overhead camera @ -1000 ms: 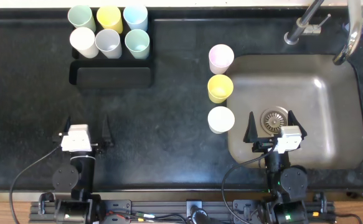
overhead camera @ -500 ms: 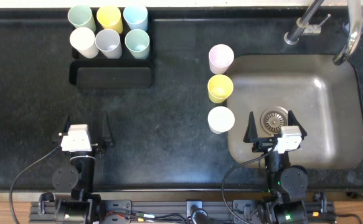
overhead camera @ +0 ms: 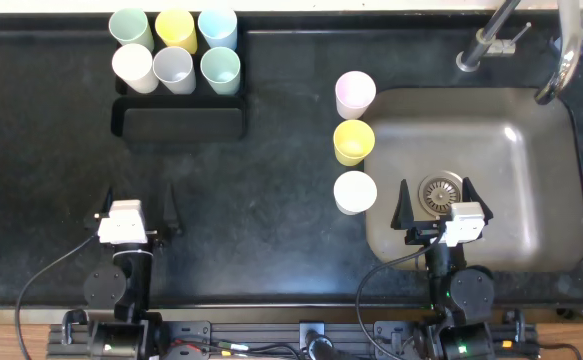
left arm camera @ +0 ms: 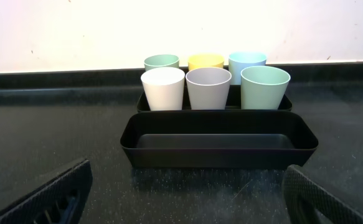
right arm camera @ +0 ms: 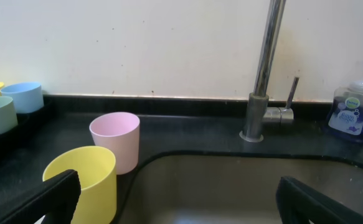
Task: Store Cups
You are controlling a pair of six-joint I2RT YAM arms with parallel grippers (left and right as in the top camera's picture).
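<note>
Three loose cups stand in a line on the black speckled worktop (overhead camera: 271,200), along the 9 o'clock rim of the steel sink (overhead camera: 531,140). A pink plastic cup (overhead camera: 355,92) is at the 12 o'clock end, a yellow plastic cup (overhead camera: 353,140) is in the middle, and a white plastic cup (overhead camera: 355,191) is at the 6 o'clock end. Each is near its neighbour but apart from it. Six pastel plastic cups (overhead camera: 174,68) stand upright in two rows of three inside a black plastic tray (overhead camera: 197,92) toward the worktop's 11 o'clock corner. A second black rectangular tray (left arm camera: 218,157) lies just beside it on its 6 o'clock side. The left claw (overhead camera: 139,205) sits at 6 o'clock of the trays, well apart from them, its fingers spread wide and gripping nothing. The right claw (overhead camera: 435,200) is over the sink by the drain, equally spread and gripping nothing, with the white cup near at its 9 o'clock.
</note>
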